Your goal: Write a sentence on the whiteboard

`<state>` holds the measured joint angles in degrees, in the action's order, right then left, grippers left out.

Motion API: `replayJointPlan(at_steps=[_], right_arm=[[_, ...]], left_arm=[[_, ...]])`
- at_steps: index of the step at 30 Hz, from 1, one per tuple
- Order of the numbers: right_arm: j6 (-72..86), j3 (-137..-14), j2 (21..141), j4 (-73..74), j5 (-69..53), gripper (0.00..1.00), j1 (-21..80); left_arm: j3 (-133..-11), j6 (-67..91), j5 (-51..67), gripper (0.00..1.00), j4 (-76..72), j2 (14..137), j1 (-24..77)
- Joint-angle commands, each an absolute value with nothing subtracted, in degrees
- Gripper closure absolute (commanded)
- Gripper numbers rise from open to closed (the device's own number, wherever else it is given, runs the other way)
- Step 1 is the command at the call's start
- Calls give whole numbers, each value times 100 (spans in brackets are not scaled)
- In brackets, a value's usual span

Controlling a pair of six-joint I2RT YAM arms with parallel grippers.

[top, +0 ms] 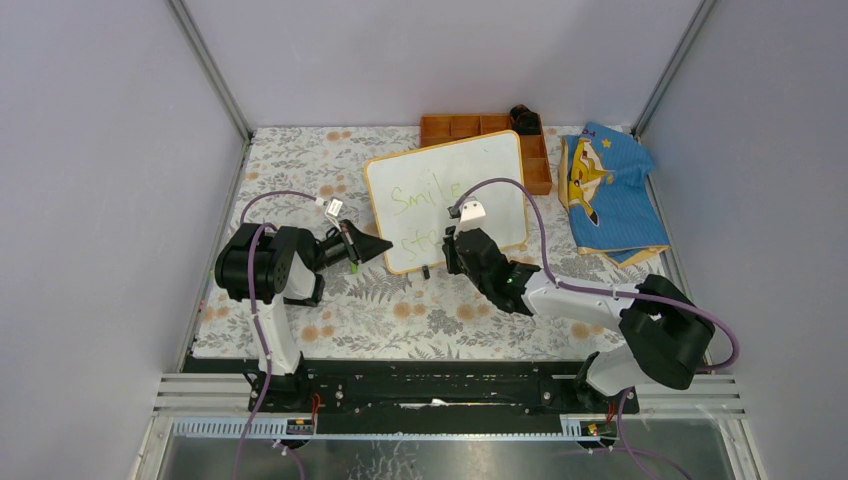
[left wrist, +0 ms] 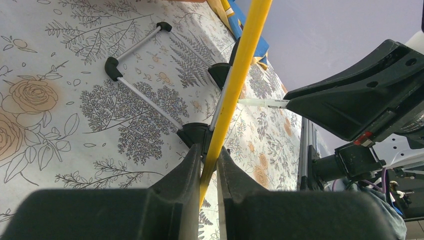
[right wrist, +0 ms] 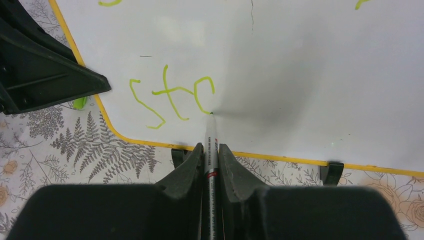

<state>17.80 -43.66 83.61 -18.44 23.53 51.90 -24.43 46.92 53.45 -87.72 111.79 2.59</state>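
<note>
1. The right gripper (right wrist: 210, 150) is clamped on a slim grey marker with a red band (right wrist: 210, 131). The marker's tip touches the white rectangular whiteboard with a thin orange-yellow frame (right wrist: 310, 65) at the foot of a half-formed letter.
2. The left gripper (left wrist: 209, 156) pinches that frame at the board's left edge. The board rests on small black feet on the floral tablecloth (left wrist: 75, 110), mid-table between the arms and just in front of an orange compartment tray (top: 470, 126).
3. Risk: too much pressure on the tip would likely push the board or make it slip in the left pinch, bending the stroke. Too little pressure would break the pale line.
4. Risk: the right fingers sit low over the near frame, so a wide sweep might catch the edge or drag through wet ink.
5. Readable: the yellow-green handwritten sentence (right wrist: 172, 97) shows "Smile" on the upper line. The lower line has "st" and then an open curve like a "c". The marker's print is too small to read.
</note>
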Motion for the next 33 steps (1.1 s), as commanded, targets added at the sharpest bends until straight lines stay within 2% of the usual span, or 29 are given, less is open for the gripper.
replayJointPlan(at_steps=[1, 16, 33], right_arm=[[1604, -4653, 8251, -1838, 2889, 100, 5098], [1433, -4988, 8418, -1887, 2818, 100, 5050], [1711, -4400, 8269, -1885, 2620, 100, 5047]], left_arm=[[-2470, 4535, 5116, 100, -8272, 11249, 281], [-2470, 4526, 5111, 100, -8271, 11241, 281], [-2472, 4526, 5115, 100, -8262, 11242, 290]])
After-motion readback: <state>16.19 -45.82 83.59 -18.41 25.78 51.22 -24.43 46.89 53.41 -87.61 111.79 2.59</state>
